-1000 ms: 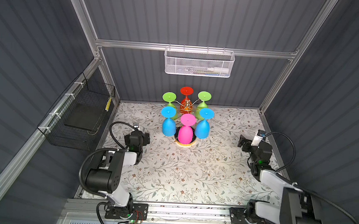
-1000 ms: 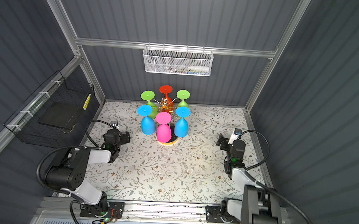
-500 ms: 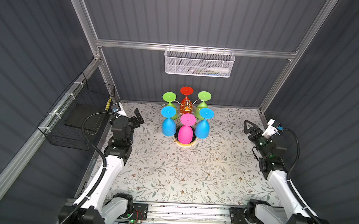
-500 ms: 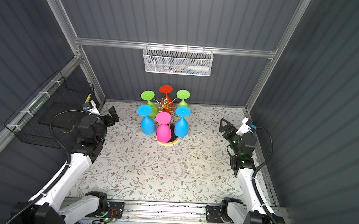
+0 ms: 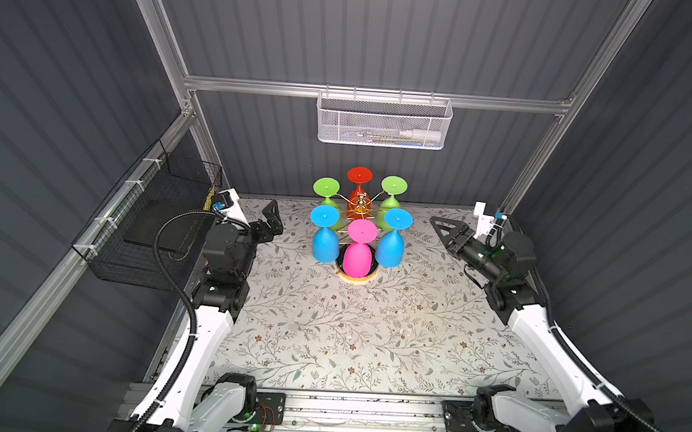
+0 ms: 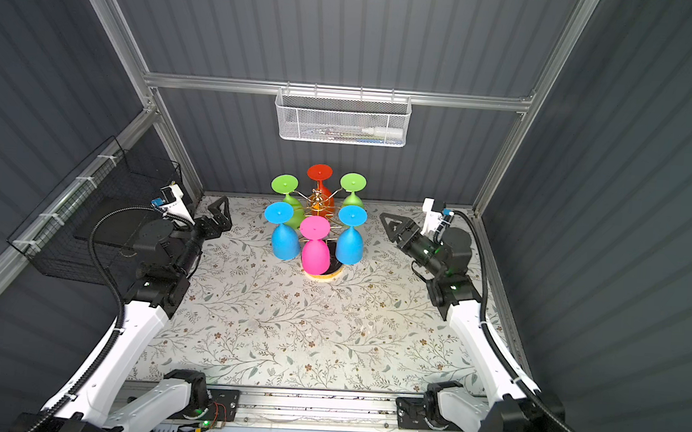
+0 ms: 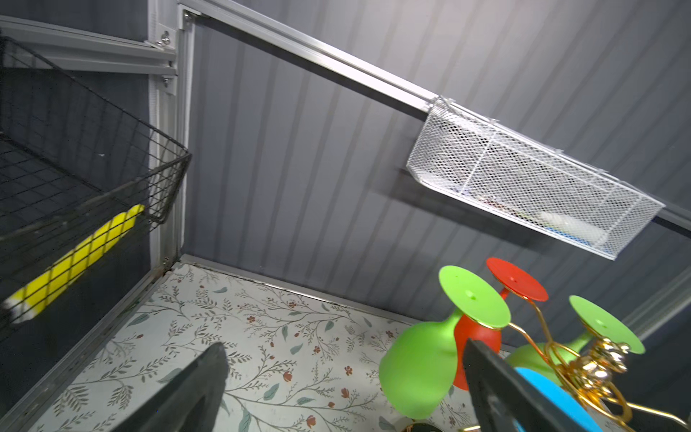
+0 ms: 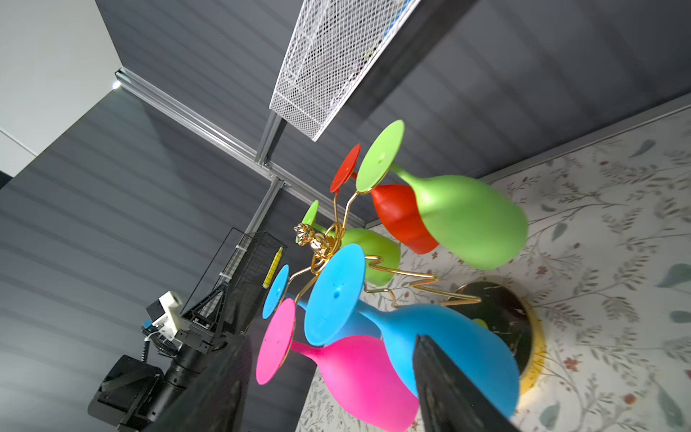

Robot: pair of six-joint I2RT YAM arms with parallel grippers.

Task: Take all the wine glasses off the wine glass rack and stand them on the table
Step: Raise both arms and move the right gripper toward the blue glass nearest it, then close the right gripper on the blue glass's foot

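Observation:
The wine glass rack (image 5: 361, 204), a gold wire tree on a black base with a gold rim (image 5: 357, 279), stands at the back middle of the table. Several coloured wine glasses hang upside down on it: pink (image 5: 357, 257) in front, two blue (image 5: 325, 242) (image 5: 390, 247), two green behind (image 5: 326, 188) (image 5: 394, 186) and one red (image 5: 359, 175). My left gripper (image 5: 274, 222) is open, left of the rack and apart from it. My right gripper (image 5: 439, 228) is open to the right, also apart. In the right wrist view the pink glass (image 8: 359, 374) and a blue one (image 8: 441, 336) show beyond the empty jaws.
A white mesh basket (image 5: 382, 123) hangs on the back wall above the rack. A black wire basket (image 5: 156, 220) on the left wall holds a yellow stick (image 7: 74, 262). A floral cloth (image 5: 348, 342) covers the table, bare in front of the rack.
Both arms have unfolded from low by the table's sides, risen and turned their grippers towards the rack. The right jaws have narrowed a little. The glasses have not moved.

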